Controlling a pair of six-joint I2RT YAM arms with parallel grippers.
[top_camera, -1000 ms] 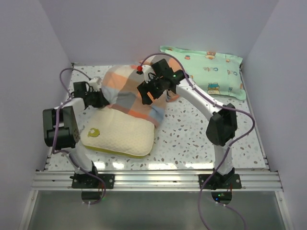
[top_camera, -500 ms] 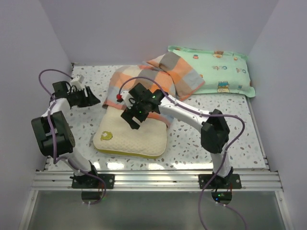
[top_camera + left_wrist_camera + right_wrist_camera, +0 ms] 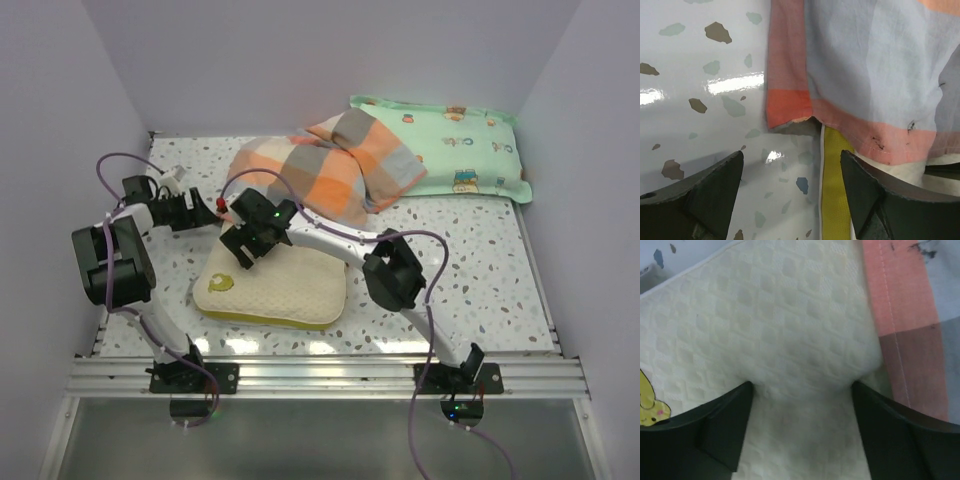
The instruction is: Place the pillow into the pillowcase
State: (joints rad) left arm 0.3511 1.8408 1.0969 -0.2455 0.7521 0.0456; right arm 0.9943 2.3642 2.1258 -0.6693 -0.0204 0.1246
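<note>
The cream quilted pillow (image 3: pixel 275 288) lies flat at the near left of the table, its yellow-green logo (image 3: pixel 222 284) at the left corner. The plaid pillowcase (image 3: pixel 320 172) is heaped behind it, its hem overlapping the pillow's far edge. My left gripper (image 3: pixel 200 210) is open beside the pillow's far-left corner. In the left wrist view the left gripper (image 3: pixel 790 162) straddles bare table and the pillow's yellow edge (image 3: pixel 835 200), below the pillowcase corner (image 3: pixel 790 105). My right gripper (image 3: pixel 243 258) is open, with the right gripper (image 3: pixel 802 392) pressing its tips into the pillow (image 3: pixel 790 325) next to the pillowcase hem (image 3: pixel 905 310).
A mint-green cartoon-print pillow (image 3: pixel 455 148) lies at the back right, partly under the pillowcase's end. White walls close in the speckled table (image 3: pixel 470 270) on three sides. A metal rail (image 3: pixel 330 378) runs along the near edge.
The left gripper opened and let go of the pillowcase. The right arm swung down-left from the pillowcase onto the pillow's far-left part. The pillowcase now lies further back, uncovering more pillow.
</note>
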